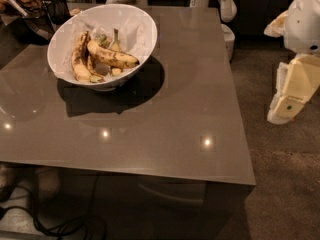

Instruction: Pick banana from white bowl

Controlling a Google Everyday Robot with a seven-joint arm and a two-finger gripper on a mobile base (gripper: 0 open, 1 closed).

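1. Dim carpeted floor (280, 184) surrounds a square table (175, 109) whose smooth grey-brown top is glossy enough to mirror small ceiling lights.
2. At about 3 o'clock in the view, off the table's right edge and above the carpet, hangs the gripper (286, 106). It is a blocky cream-and-white plastic piece angled down and to the left. Whether it is parted or closed cannot be told from this angle. It holds nothing and is well apart from the fruit, probably because the approach has not yet begun.
3. Across the table, toward 10 o'clock, the banana (112, 56) lies inside the white bowl (146, 31). It is long and gently curved, with soft-looking yellow skin speckled with small brown spots and a dark tip pointing toward 3 o'clock.
4. It leans on the sloping inner wall, beside a darker streaked banana (80, 59) at 9 o'clock of it, so the two sit close together.
5. That bowl is deep, round and glazed. Its wide rim tips toward the camera, which leaves the contents open to a reach from above.
6. A black wire basket (47, 14) stands at 11 o'clock behind it.
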